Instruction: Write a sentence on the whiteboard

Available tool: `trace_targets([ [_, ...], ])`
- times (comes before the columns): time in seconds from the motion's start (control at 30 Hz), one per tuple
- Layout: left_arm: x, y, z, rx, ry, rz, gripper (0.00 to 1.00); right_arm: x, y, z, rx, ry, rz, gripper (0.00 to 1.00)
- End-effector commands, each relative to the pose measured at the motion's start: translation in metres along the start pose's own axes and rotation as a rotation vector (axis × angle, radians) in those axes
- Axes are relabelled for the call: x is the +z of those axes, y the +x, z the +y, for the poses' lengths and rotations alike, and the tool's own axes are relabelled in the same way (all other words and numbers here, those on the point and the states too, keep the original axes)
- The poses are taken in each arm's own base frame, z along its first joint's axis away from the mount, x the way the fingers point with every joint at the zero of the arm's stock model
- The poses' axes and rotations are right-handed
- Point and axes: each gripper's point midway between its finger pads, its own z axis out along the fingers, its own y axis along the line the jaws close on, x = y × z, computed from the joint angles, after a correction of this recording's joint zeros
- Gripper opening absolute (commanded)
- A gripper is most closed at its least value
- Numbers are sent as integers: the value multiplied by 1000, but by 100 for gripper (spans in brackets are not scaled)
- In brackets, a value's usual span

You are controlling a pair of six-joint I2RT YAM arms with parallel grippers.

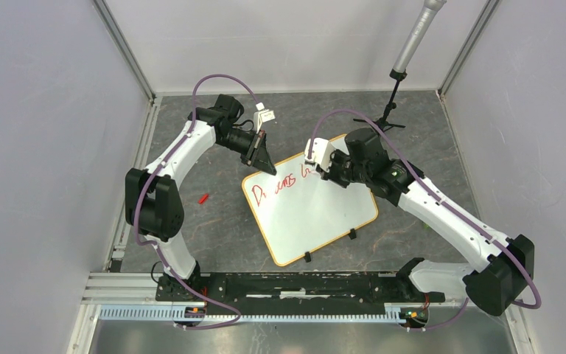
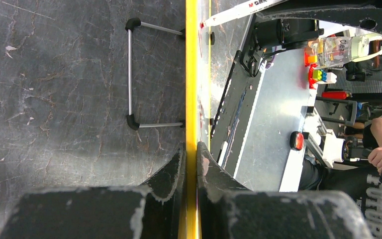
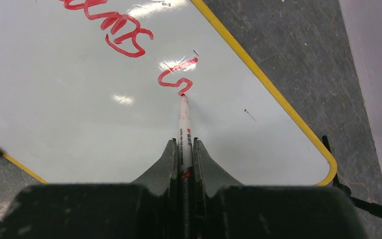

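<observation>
The whiteboard (image 1: 317, 214) lies slanted in the middle of the table, white with a yellow rim. Red words of the sentence (image 1: 287, 182) run along its far edge. My left gripper (image 1: 265, 164) is shut on the board's far-left corner; in the left wrist view the yellow rim (image 2: 191, 89) runs edge-on between the left gripper's (image 2: 192, 149) fingers. My right gripper (image 3: 183, 143) is shut on a white marker (image 3: 184, 130). The marker's red tip touches the whiteboard (image 3: 69, 124) at the end of a fresh red stroke, right of the sentence (image 3: 124, 32).
A small red cap (image 1: 204, 198) lies on the table left of the board. A microphone on a black stand (image 1: 405, 55) rises at the back right, its legs (image 3: 363, 204) near the board's corner. A wire bracket (image 2: 130, 72) juts from the board's edge. Grey walls enclose three sides.
</observation>
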Motion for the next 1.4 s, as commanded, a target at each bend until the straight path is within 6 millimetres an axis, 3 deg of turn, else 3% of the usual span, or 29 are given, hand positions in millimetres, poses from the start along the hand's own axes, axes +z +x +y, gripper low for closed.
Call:
trace_targets([
  [0.0,14,14,5,23,-5,69,2,-12,-11,-23,-9,98,-11,0],
  [0.4,14,14,5,25,-5,69,2,-15,-20,-44,17,171,-33,0],
  [0.83,13,14,3,32,-8,68,2,-5,-26,-27,26,65,-63,0],
  [1.1,13,15,4,32,-7,68,2,-4,-8,-12,23,29,-22,0],
  [1.37,13,14,4,34,-7,69,2,-7,1,-11,3,41,11,0],
])
